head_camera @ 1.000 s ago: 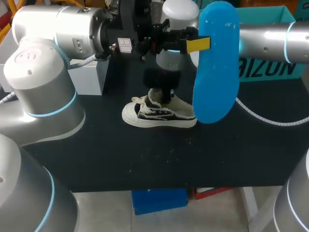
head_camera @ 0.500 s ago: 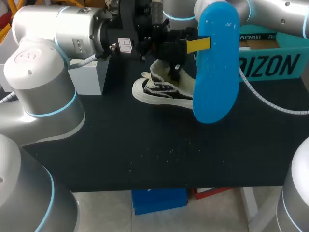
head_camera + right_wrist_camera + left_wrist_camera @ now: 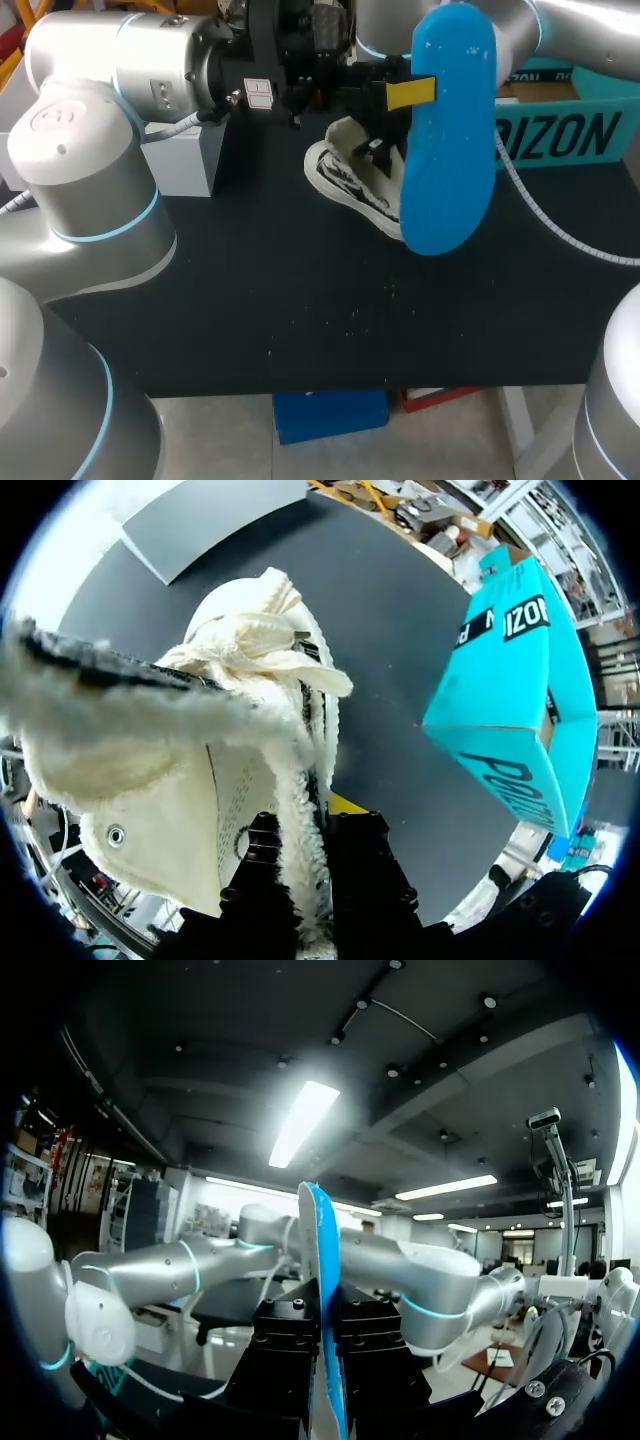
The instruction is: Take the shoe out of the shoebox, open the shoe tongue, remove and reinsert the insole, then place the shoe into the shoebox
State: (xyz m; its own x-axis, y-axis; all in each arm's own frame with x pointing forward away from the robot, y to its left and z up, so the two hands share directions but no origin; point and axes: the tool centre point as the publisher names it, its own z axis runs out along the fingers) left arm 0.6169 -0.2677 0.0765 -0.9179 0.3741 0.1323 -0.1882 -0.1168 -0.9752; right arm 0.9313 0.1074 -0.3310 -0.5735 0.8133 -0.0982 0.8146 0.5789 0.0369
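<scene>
A blue insole (image 3: 447,130) hangs upright above the table, and my left gripper (image 3: 400,93) is shut on its edge. In the left wrist view the insole (image 3: 316,1250) stands edge-on between the fingers of the left gripper (image 3: 326,1365). The white shoe with black stripes (image 3: 355,178) is held tilted, toe down, just behind the insole. My right gripper (image 3: 305,875) is shut on the shoe's fleecy collar (image 3: 290,780). The teal shoebox (image 3: 555,125) stands open at the back right; the right wrist view also shows the shoebox (image 3: 510,700).
A grey-white box (image 3: 180,160) stands at the back left, behind my left arm. The black table (image 3: 300,300) stretches towards the front edge. Under the table's front edge a blue bin (image 3: 330,415) shows.
My right arm has lifted the shoe off the table and carried it back and to the right, tipping it toe down. The left arm and the insole have kept still.
</scene>
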